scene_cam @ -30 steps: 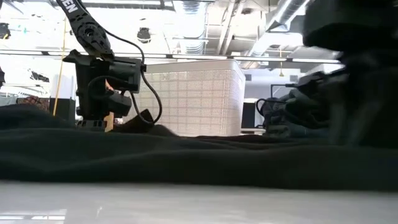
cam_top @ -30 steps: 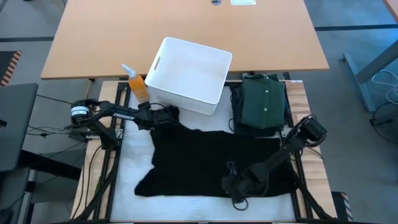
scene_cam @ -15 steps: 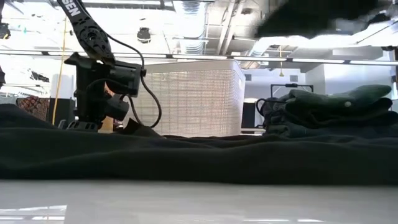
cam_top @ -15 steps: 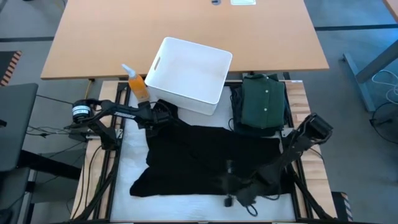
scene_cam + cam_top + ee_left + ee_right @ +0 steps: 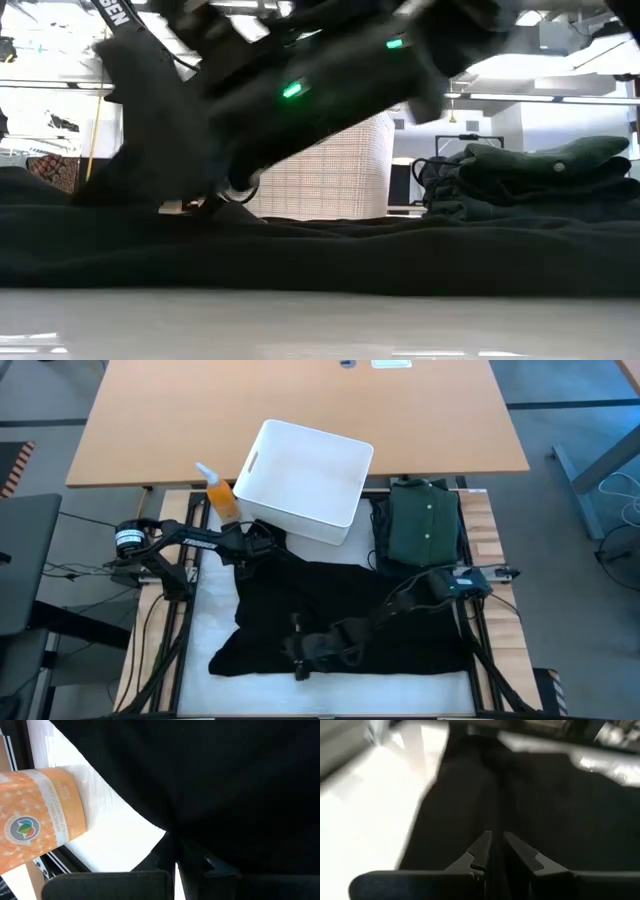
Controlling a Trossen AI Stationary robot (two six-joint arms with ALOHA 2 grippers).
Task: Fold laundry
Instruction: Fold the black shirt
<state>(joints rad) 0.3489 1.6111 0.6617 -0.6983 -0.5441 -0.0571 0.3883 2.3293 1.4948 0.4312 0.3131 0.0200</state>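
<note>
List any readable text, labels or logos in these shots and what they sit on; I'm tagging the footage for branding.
"EN": white letters, the end of a longer word cut off by the frame edge, on the left arm in the low view.
Small print beside a round logo on the orange spray bottle: too blurred to read.
White lettering on the left arm in the high view: too small to read.
Nothing else legible.

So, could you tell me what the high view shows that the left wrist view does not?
Only the high view shows the white bin, the folded green shirt and the right gripper low over the black garment's near edge. Only the left wrist view shows the orange bottle's printed label and the left gripper shut on the black cloth. Both show the black garment, the bottle and the white table cover.
</note>
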